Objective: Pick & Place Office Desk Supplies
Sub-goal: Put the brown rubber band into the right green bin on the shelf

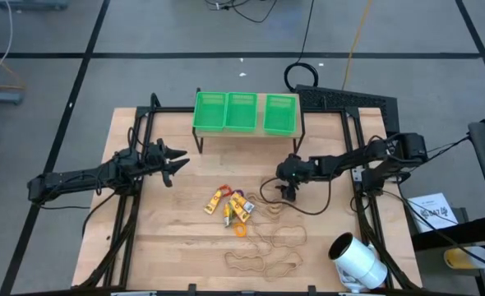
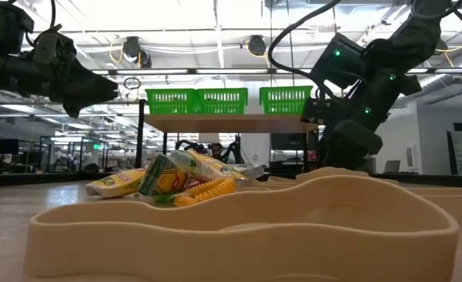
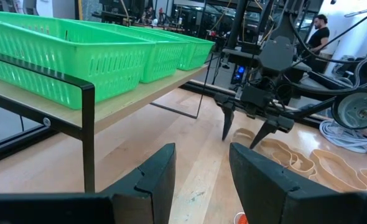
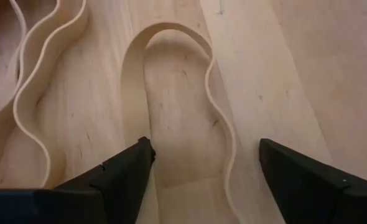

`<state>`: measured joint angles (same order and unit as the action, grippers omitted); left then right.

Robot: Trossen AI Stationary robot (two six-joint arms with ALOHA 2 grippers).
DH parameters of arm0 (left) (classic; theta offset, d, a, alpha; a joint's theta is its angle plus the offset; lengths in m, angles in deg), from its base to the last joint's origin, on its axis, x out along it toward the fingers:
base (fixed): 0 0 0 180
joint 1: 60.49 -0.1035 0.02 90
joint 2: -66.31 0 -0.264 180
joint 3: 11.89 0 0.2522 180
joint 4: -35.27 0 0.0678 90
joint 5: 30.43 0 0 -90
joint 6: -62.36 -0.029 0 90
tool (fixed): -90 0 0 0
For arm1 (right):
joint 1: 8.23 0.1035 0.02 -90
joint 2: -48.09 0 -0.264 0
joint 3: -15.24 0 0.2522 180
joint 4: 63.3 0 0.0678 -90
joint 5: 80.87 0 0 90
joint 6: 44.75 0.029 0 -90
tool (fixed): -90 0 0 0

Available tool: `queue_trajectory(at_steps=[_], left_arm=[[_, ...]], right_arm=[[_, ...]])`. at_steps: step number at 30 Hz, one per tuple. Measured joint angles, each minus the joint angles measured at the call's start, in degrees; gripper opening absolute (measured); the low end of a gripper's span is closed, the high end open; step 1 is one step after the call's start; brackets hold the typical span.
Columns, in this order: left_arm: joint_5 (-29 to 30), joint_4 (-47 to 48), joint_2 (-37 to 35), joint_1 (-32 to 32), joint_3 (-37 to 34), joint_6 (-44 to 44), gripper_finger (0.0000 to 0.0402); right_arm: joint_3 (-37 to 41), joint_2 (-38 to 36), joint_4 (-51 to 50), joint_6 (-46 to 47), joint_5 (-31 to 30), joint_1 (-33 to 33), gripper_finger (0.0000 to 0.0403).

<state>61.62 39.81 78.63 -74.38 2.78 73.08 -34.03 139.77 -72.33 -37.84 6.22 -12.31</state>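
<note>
The office desk supplies lie mid-table: a pile of yellow and green oblong packets (image 1: 230,205), an orange ring (image 1: 240,231) and tan rubber-band loops (image 1: 277,238) toward the near edge. My right gripper (image 4: 205,149) is open and points steeply down over one rubber-band loop (image 4: 171,74) at the pile's right. One fingertip (image 4: 143,149) stands at the loop's wall and the other (image 4: 267,149) outside the loop. My left gripper (image 1: 179,162) waits open and level at the table's left, clear of everything.
Three green baskets (image 1: 245,113) stand on a black-legged shelf (image 3: 87,124) at the far edge. A large white cylinder (image 1: 357,261) lies at the near right corner. More band loops (image 1: 259,263) lie near the front edge. A person (image 3: 320,31) stands in the room beyond.
</note>
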Motion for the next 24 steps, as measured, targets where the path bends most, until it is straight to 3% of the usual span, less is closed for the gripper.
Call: queue_trajectory(at_steps=[6,11,18,24], left_arm=[[0.0,0.0,0.0,0.0,0.0,0.0,0.0159],[0.0,0.0,0.0,0.0,0.0,0.0,0.0159],[0.0,0.0,0.0,0.0,0.0,0.0,0.0159],[0.0,0.0,0.0,0.0,0.0,0.0,0.0159]], right_arm=[[0.2,-1.0,1.4,1.1,0.0,0.0,0.0229],[0.5,-4.6,3.5,2.0,0.0,0.0,0.022],[0.3,-7.4,4.3,4.2,0.0,0.0,0.0258],[0.3,-5.2,2.4,4.3,0.0,0.0,0.0308]])
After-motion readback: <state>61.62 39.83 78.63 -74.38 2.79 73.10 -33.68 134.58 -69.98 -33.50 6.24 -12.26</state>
